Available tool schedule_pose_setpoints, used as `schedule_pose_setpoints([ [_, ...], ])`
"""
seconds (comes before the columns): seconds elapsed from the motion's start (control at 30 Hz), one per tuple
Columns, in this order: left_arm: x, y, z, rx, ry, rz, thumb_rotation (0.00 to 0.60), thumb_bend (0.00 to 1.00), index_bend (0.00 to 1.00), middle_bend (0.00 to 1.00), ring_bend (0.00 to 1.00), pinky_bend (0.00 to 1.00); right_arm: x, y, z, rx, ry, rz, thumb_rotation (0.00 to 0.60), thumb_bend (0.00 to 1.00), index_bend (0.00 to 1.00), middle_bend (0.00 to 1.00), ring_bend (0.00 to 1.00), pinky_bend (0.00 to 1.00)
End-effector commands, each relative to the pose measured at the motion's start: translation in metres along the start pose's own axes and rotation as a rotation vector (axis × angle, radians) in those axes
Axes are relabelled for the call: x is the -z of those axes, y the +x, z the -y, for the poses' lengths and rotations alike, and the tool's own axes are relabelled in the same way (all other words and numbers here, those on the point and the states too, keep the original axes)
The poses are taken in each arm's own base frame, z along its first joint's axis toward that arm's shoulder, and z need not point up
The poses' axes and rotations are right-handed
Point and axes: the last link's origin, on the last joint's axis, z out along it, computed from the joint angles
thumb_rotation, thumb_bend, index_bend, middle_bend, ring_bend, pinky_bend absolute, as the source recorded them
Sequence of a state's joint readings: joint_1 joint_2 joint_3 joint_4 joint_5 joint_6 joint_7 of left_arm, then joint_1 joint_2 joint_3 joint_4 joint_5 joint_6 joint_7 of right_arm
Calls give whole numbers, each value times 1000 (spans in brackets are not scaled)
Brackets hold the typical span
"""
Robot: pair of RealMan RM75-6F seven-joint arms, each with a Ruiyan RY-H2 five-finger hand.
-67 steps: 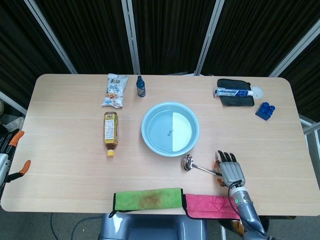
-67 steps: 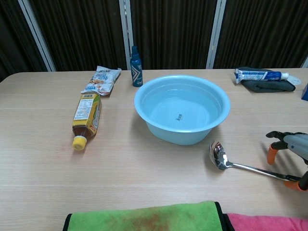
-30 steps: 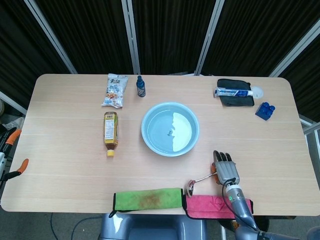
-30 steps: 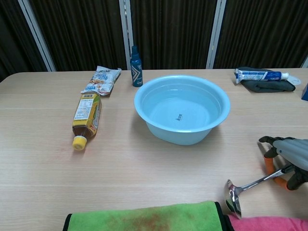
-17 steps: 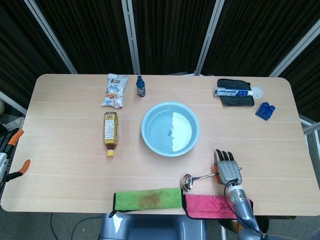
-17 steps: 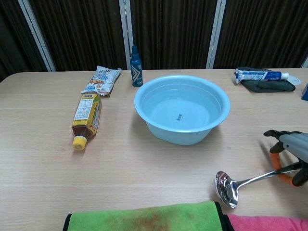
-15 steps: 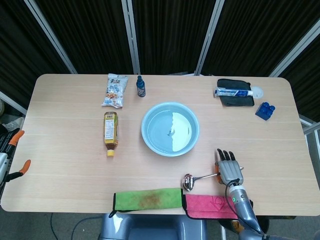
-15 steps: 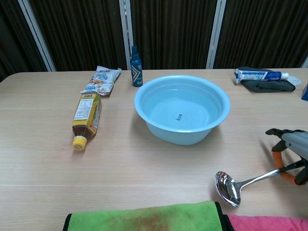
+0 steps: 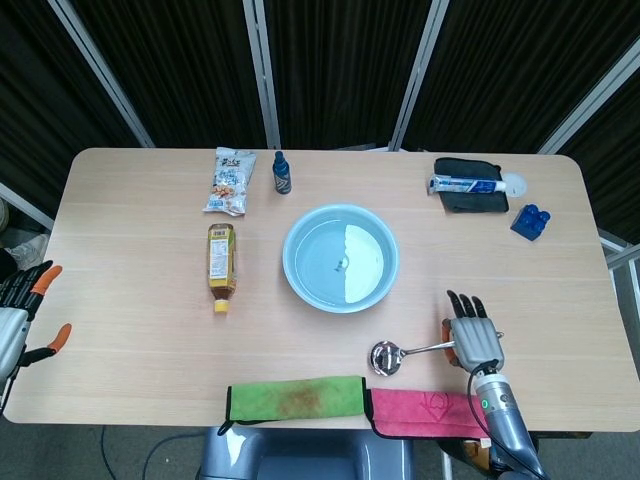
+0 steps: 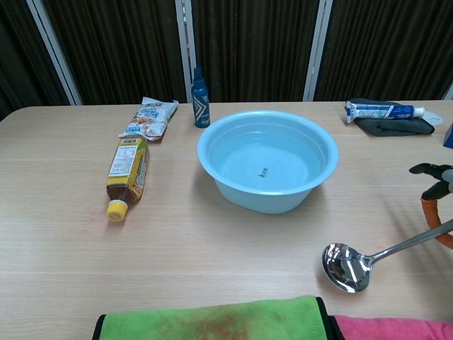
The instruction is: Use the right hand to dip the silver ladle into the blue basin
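The blue basin (image 9: 288,256) (image 10: 263,199) stands mid-table with water in it. The silver ladle (image 9: 386,357) (image 10: 346,268) lies in front of the basin and to its right, bowl facing up, low over the wood near the pink cloth. Its handle runs right into my right hand (image 9: 474,342) (image 10: 435,190), which holds the handle's end; the fingers point toward the far edge and look fairly straight. In the chest view most of that hand is cut off by the frame. My left hand (image 9: 17,323) hangs off the table's left edge, fingers apart, holding nothing.
A tea bottle (image 9: 221,262) (image 10: 127,166) lies left of the basin. A snack bag (image 9: 231,181) and blue spray bottle (image 9: 282,173) sit behind it. Toothpaste on a black pouch (image 9: 468,186) and a blue block (image 9: 530,221) are far right. Green (image 9: 295,397) and pink (image 9: 420,410) cloths line the front edge.
The ladle's bowl swung from beside the basin toward the front edge, then back a little. The right hand and ladle have shifted right. The left hand shows slightly more at the edge.
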State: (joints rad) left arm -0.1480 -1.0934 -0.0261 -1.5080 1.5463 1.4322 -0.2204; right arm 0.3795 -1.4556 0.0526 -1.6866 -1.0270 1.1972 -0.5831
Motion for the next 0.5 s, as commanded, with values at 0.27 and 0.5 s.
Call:
schedule_pose_setpoints([
  [0.27,-1,-3,-1,-19,6,-5,579,383,0,0,0,0,20,30,-2,-10,26,-23,600,801,676,7,0,0],
  [0.5,0,-4,-2,-23,4,-2,574,383,0,0,0,0,28,53,-2,16,37,-42,600,806,675,9,0,0],
])
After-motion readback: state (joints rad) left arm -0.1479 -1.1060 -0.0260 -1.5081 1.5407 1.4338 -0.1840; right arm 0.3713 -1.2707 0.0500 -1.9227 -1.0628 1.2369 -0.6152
